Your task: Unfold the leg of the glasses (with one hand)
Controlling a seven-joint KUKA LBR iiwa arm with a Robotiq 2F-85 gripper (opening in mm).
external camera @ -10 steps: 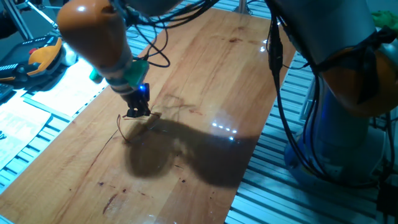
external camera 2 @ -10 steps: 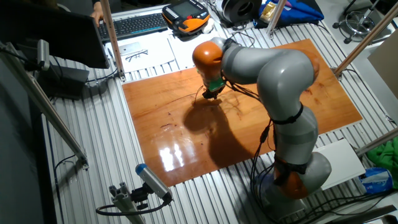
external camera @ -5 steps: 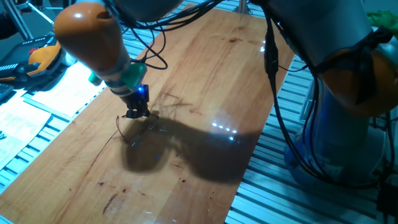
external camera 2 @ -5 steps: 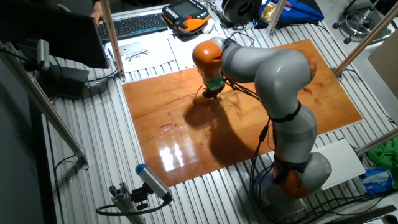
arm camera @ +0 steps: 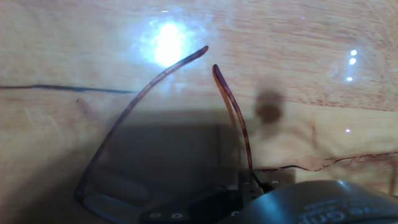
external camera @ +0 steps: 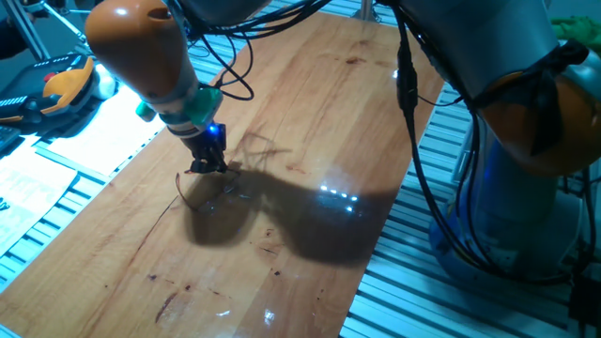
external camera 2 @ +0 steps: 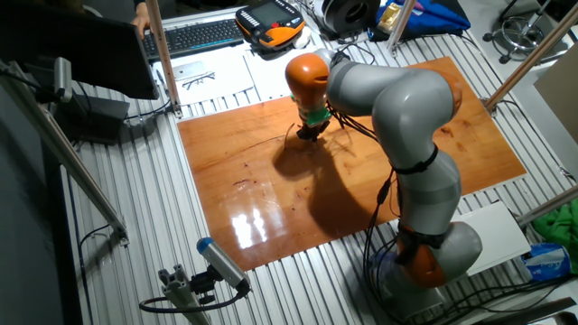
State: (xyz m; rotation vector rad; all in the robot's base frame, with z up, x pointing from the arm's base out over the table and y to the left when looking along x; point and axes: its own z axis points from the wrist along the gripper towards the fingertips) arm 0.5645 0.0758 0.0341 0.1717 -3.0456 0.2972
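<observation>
1. My gripper [external camera: 207, 169] is down at the table [external camera: 310, 113], near its left edge in one fixed view.
2. The glasses [arm camera: 155, 124] lie on the wood right under my fingers.
3. In the hand view, two thin legs splay upward, tips close together (one leg runs down into my hand's base).
4. My fingers are shut, but I cannot tell whether they pinch that leg.

Glasses [arm camera: 155, 81]: thin reddish-brown wire frame, lying on the wooden tabletop.
Legs: two fine wires are reaching away from the camera, tips nearly meeting.
Rims: they are showing only dimly, in shadow.
</observation>
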